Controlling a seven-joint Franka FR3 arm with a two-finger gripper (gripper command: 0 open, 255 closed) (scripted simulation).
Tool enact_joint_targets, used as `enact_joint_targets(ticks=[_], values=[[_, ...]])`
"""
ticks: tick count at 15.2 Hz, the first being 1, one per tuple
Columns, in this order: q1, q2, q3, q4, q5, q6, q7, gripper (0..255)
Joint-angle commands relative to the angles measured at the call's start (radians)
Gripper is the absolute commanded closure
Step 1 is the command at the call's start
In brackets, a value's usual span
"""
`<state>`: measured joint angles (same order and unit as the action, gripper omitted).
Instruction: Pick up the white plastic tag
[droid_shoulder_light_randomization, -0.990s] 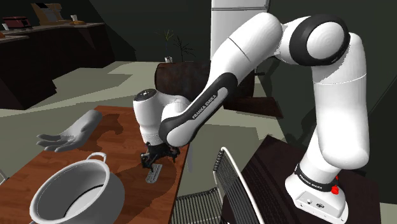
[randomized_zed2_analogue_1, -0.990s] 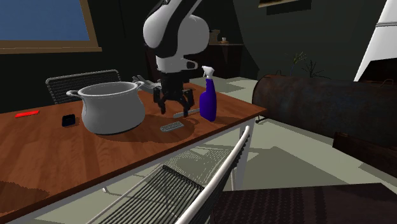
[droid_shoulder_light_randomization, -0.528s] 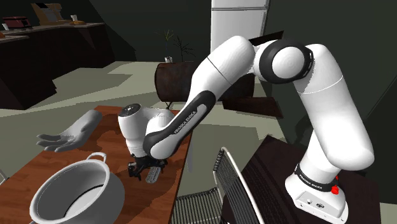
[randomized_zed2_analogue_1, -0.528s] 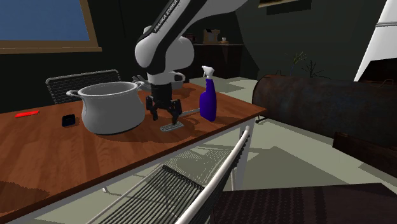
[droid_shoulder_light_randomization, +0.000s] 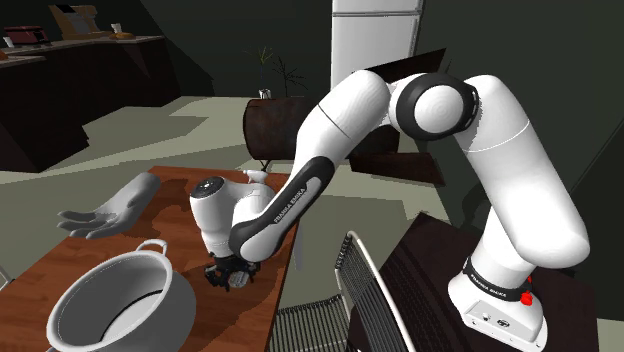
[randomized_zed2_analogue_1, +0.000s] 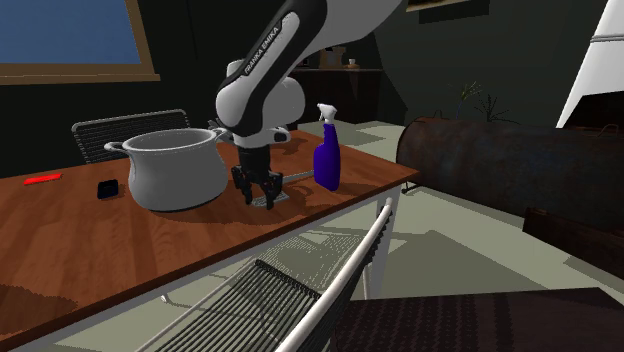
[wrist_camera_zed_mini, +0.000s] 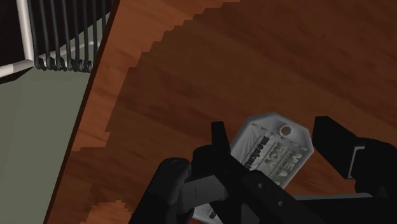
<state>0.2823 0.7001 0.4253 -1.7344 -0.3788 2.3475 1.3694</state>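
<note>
Arm (droid_shoulder_light_randomization: 340, 130) dropped down since a second ago, so the fingers (wrist_camera_zed_mini: 336, 141) now sit spread either side of the greyish tag (wrist_camera_zed_mini: 275, 151), flat on the bench (wrist_camera_zed_mini: 191, 76) near the pot (randomized_zed2_analogue_1: 175, 170). Just needs closing.

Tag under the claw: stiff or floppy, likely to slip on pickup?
The tag lies thin and flat on the wooden table, so probably light and apt to slide. Its raised lettering and punched hole suggest a stiff plate, unlikely to flop. The open claw straddles it; such thin edges may slip.
</note>
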Motion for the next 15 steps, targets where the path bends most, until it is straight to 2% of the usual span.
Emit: enact_joint_targets(ticks=[1,9,15], values=[[0.000,0.002,-0.001,-0.003,-0.001,0.001,0.001,255],[0.001,0.005,-0.002,0.003,-0.001,-0.001,0.000,255],[-0.015,-0.050,0.021,-0.001,0.025,-0.051,-0.015,255]])
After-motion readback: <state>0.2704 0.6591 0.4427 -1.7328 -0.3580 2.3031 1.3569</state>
